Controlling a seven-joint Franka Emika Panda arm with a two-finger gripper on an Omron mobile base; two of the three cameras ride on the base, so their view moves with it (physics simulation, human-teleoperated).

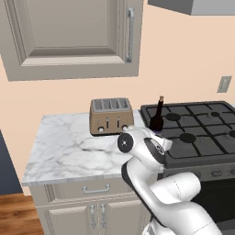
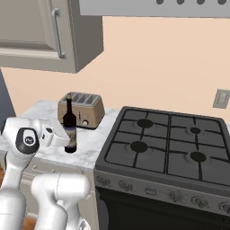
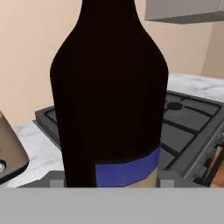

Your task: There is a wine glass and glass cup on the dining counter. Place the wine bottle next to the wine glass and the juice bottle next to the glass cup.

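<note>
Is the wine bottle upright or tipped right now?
Upright. The wine bottle stands vertical, neck up, beside the toaster, with the gripper shut on its lower body.

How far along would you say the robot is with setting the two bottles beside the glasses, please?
Early. Nothing looks placed yet. In hand: the gripper is shut on the wine bottle, upright over the small marble counter between the toaster and the stove. Left: carrying it to the wine glass on the dining counter, then the whole juice bottle step.

White rounded arm [image 1: 174, 197], dark round joint caps, glossy shell
</note>
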